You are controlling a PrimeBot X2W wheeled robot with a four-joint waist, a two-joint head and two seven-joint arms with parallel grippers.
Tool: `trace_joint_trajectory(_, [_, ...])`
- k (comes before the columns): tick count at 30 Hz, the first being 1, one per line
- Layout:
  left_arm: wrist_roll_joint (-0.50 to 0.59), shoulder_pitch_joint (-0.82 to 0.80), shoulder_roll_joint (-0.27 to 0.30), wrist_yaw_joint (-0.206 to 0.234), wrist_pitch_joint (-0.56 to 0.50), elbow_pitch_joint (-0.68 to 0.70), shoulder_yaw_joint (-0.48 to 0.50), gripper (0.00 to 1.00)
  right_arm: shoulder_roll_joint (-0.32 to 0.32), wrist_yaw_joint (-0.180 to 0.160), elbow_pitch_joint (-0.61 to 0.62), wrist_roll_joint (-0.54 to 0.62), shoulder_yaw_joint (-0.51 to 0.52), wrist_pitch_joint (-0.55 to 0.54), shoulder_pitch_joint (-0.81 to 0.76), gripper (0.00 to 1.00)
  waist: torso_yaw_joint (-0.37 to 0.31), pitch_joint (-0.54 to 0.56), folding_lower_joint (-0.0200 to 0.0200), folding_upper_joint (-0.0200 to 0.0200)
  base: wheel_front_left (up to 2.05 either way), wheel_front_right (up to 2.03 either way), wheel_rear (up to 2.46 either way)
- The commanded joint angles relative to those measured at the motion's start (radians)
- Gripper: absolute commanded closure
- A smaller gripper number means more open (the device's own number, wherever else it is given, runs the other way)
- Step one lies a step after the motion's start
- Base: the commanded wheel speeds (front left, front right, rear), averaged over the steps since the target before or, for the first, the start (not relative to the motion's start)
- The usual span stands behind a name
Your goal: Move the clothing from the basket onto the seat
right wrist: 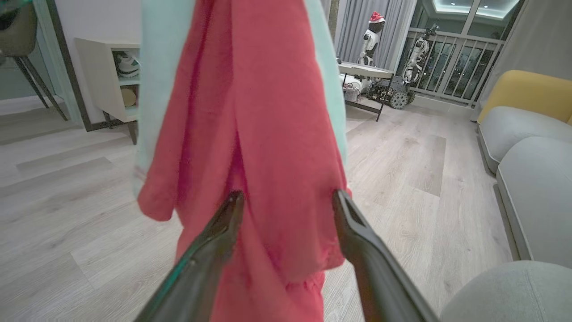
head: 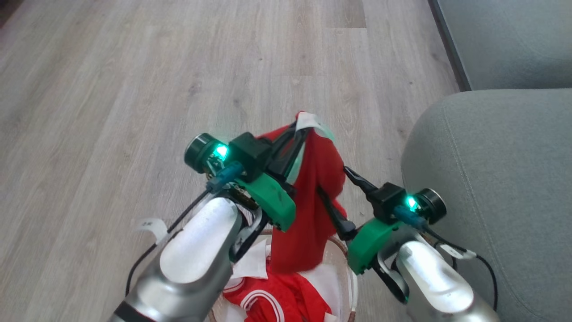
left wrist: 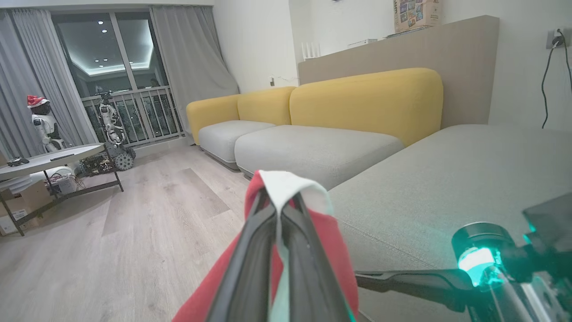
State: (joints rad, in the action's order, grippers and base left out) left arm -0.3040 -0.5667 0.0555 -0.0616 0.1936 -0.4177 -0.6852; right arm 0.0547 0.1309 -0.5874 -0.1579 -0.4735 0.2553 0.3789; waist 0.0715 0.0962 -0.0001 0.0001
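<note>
The left gripper (head: 303, 127) has its jaws pinched tight on the white-trimmed edge of a red garment (head: 315, 179) and holds it up above the basket (head: 353, 277). The cloth hangs from the fingertips, and its lower end reaches down inside the basket's rim. More red and white clothing (head: 277, 297) lies heaped in the basket. The right gripper (head: 333, 180) has its jaws spread wide, one finger on each side of the hanging garment. Whether the fingers touch the cloth cannot be told. The basket stands on the wood floor (head: 134, 89), with the grey seat (head: 491, 179) close on the robot's right.
</note>
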Motion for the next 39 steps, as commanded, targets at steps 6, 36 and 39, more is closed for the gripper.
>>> trace_joint_trajectory(6, [-0.013,-0.059,0.001,0.003,-0.008,0.066,0.005,1.00,-0.005,0.000,-0.013,-0.038,-0.084,0.006,0.084,0.00,0.021,0.000,0.0001,-0.0001,0.00,0.00,0.00])
trace_joint_trajectory(36, [-0.074,0.128,0.067,0.055,0.055,0.007,0.035,0.00,0.039,0.000,0.022,0.008,0.075,0.006,0.169,1.00,-0.153,-0.031,0.0001,-0.0001,0.00,0.00,0.00])
trace_joint_trajectory(39, [-0.072,0.143,0.063,0.053,0.061,-0.007,0.031,0.00,0.059,0.000,0.038,0.019,0.101,0.006,0.177,1.00,-0.202,-0.038,0.0001,-0.0001,0.00,0.00,0.00])
